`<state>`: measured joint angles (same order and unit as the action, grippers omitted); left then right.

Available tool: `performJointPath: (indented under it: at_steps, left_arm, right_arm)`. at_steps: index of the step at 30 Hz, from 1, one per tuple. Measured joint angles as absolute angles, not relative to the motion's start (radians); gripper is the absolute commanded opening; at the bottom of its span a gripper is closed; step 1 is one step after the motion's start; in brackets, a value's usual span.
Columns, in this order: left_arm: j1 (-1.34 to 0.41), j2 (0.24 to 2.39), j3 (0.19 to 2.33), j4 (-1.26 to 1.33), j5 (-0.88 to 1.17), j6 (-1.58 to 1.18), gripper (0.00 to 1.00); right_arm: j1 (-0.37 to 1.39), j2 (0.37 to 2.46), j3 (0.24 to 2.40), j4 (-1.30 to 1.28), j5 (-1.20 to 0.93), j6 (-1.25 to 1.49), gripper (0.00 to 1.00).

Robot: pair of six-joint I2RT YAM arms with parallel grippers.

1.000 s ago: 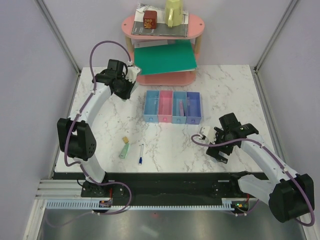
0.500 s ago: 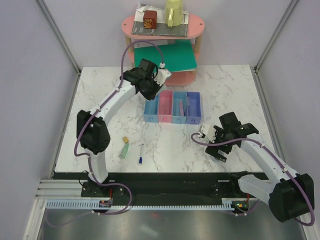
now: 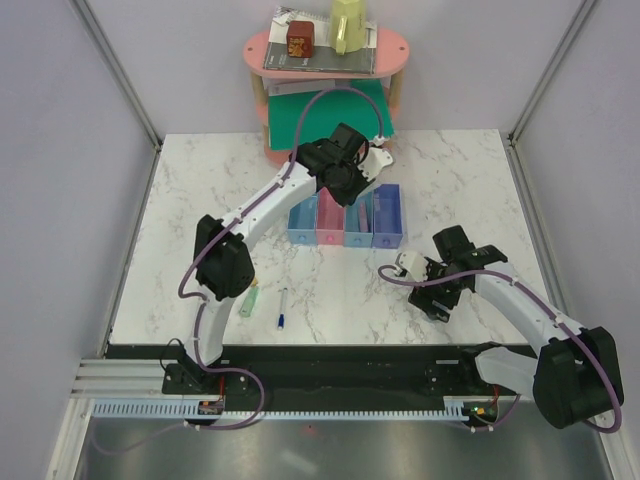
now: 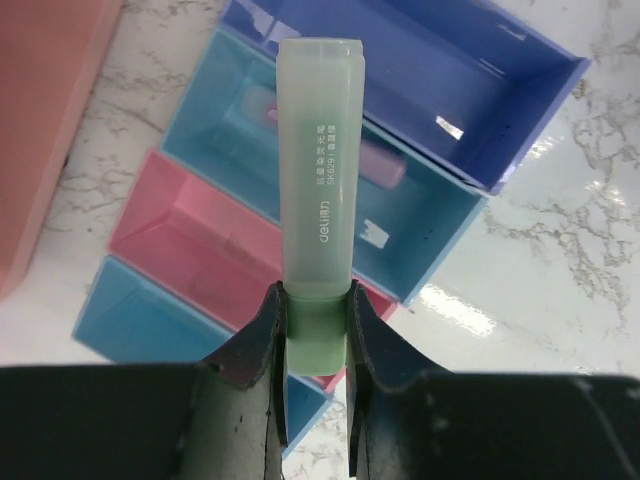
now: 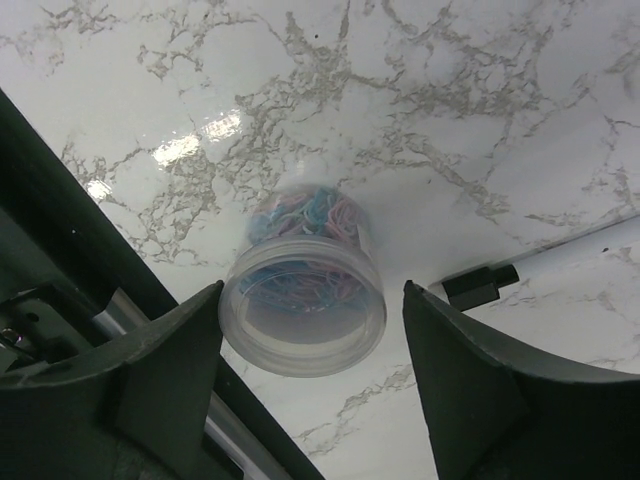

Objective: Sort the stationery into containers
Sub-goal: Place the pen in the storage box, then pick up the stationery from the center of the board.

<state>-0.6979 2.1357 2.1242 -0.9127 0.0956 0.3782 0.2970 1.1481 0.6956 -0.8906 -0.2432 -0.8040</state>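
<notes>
One relation governs: we find the left pincer [image 4: 315,300] clenched on the pale green marker [image 4: 318,150], mid-frame over the blue tray [image 4: 225,130], long axis askew to the tray's length; right pincer [image 5: 312,298] released astride a clear tub [image 5: 300,325]

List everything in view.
trays: 4, light blue, pink, blue, violet, centre
pink-purple marker: 1, blue tray
held marker: 1, pale green, over trays
loose marker: 1, pale green, front left
pens: 2, white, by loose marker and by jar
jar: 1, clear, front right
shelf: 1, pink, rear
folder: 1, green, lower tier
books: grey, top tier
box: 1, reddish, on books
cup: 1, yellowish, top tier
table: 1, marble
left gripper: grips held marker
right gripper: open around jar
</notes>
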Motion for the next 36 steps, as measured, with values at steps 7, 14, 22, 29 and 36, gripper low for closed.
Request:
performJointPath:
  at_steps: [7, 14, 22, 29, 36]
  left_arm:
    - [-0.754, 2.224, 2.184, -0.93, 0.111, 0.348, 0.02]
    - [-0.765, 2.265, 2.201, -0.936, 0.088, 0.301, 0.02]
    - [-0.754, 2.273, 2.201, -0.944, 0.08, 0.166, 0.02]
    - [-0.74, 2.292, 2.2, -0.944, 0.087, 0.048, 0.02]
    - [-0.713, 2.339, 2.201, -0.935, 0.077, -0.002, 0.12]
  right_arm:
    - [0.297, 1.141, 0.693, -0.881, -0.241, -0.796, 0.38]
    - [0.297, 1.1, 0.694, -0.883, -0.238, -0.791, 0.38]
    - [0.297, 1.071, 0.717, -0.902, -0.239, -0.784, 0.38]
    - [0.297, 1.018, 0.772, -0.929, -0.24, -0.777, 0.37]
    - [0.297, 0.958, 0.886, -0.978, -0.244, -0.772, 0.37]
